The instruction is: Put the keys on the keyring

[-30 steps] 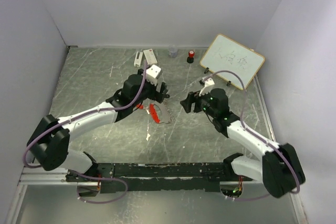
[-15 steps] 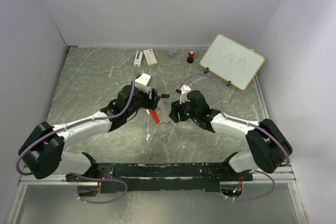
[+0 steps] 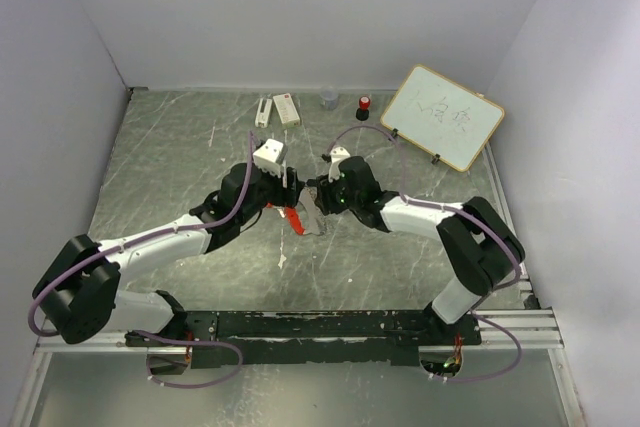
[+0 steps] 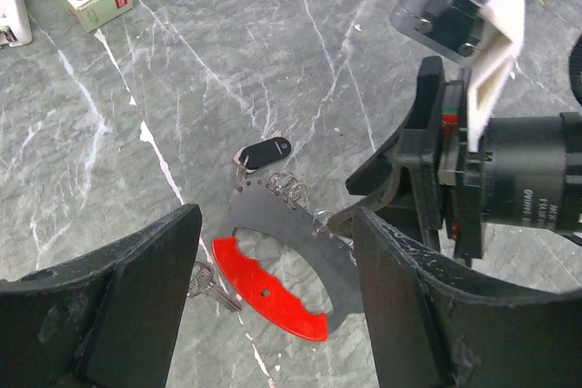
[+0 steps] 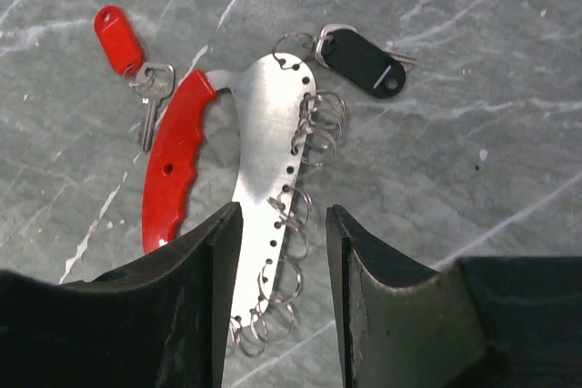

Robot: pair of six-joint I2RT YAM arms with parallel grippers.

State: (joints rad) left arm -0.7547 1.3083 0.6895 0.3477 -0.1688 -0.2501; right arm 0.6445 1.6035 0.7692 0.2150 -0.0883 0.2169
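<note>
Straddling the ring-lined edge of the curved grey metal, red-handled keyring (image 5: 264, 134) with the right gripper (image 5: 282, 224): fingers spread either side, low over it, clamped on nothing. Hovering well above the same piece with the left gripper (image 4: 275, 222), wider spread and empty, nose to nose with the right one near the middle of the grey marbled worktop (image 3: 170, 147). Lying flat there, not lifted, with a row of thin silver split rings (image 5: 318, 115) fanned along its outer edge. Off its narrow tip, toward the far edge: tiny silver black-tagged key (image 5: 364, 61), right against the plate, maybe already hooked on a ring, impossible to say for sure. On the left-edge side of the red handle: tiny silver red-tagged key (image 5: 123, 43), loose on the surface, clearly not threaded. Well apart at the far right corner, a wood-framed white board (image 3: 442, 117), out of play.

Now the worry. Risk on closing here: pinching springy rings rather than solid plate, then slipping off or skidding the whole thing across the smooth top and sweeping the loose key away. Flat metal, hard to get under; scraping fingertips likely. Two wrists this close, too: easy to bump and knock the keyring askew. And on the left side, a finger well above the red-tagged key, so one careless drop and pinned or flicked off.
</note>
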